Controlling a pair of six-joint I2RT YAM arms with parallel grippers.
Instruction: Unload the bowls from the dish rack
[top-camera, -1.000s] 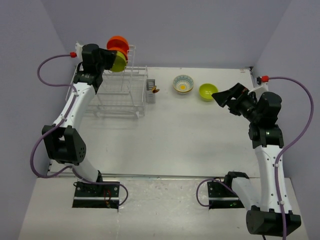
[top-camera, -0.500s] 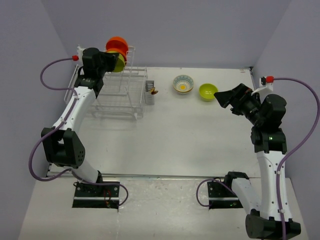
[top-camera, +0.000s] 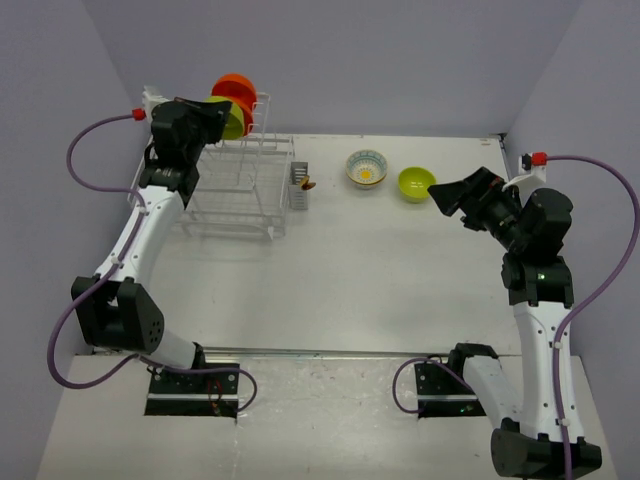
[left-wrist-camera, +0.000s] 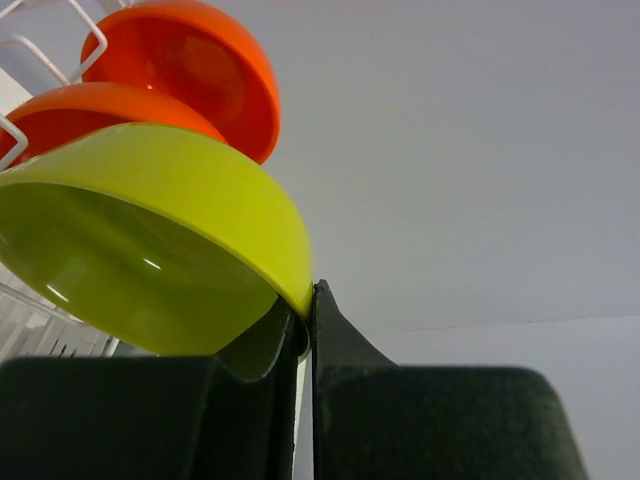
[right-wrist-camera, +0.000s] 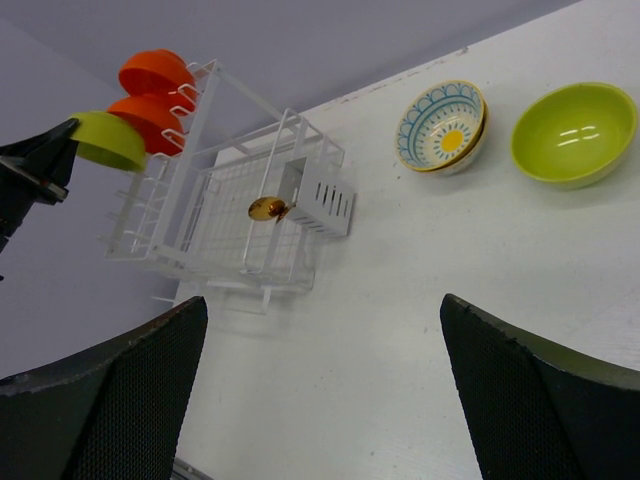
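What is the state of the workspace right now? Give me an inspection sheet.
Surface: white table, no spills seen.
Job's things: dish rack holds two orange bowls upright; flowered bowl and green bowl sit apart on the table; second green bowl pinched by its rim.
Clutter: small brown object at the cutlery holder.
Grippers: left gripper shut on second green bowl; right gripper open, holding nothing.
Cables: purple cables loop off both arms.
Surroundings: plain lavender walls; nothing else seen.
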